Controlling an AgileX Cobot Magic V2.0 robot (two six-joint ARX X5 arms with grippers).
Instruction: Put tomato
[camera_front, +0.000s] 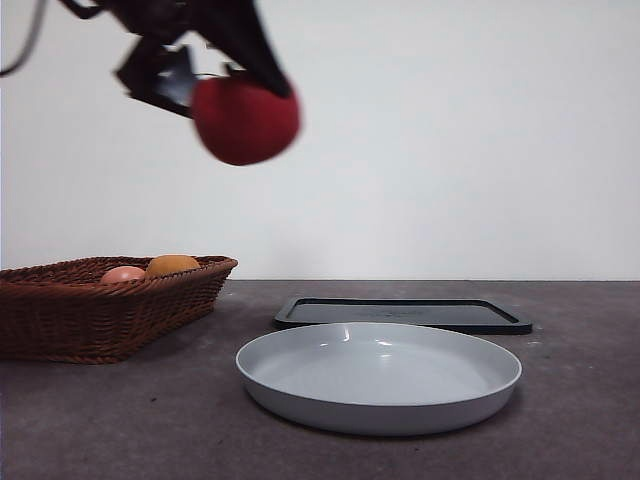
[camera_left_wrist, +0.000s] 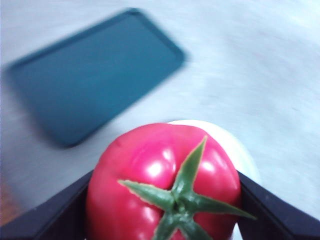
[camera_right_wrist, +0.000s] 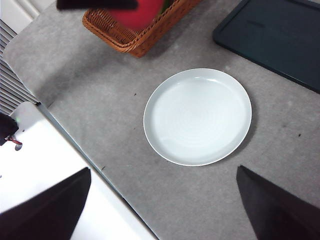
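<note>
The glossy red tomato (camera_front: 246, 121) with a green spiky stem is held high in the air at the upper left of the front view, between the basket and the plate. My left gripper (camera_left_wrist: 165, 200) is shut on the tomato (camera_left_wrist: 165, 180), its black jaws against both sides. A grey-white round plate (camera_front: 378, 375) lies on the table below and to the right of it, and shows in the right wrist view (camera_right_wrist: 198, 116). My right gripper (camera_right_wrist: 162, 210) is open and empty, high above the plate.
A brown wicker basket (camera_front: 60, 310) at the left holds an orange fruit (camera_front: 172, 265) and a pale pink fruit (camera_front: 122, 274). A dark flat tray (camera_front: 403, 314) lies behind the plate. The table's edge (camera_right_wrist: 75, 142) runs near the plate.
</note>
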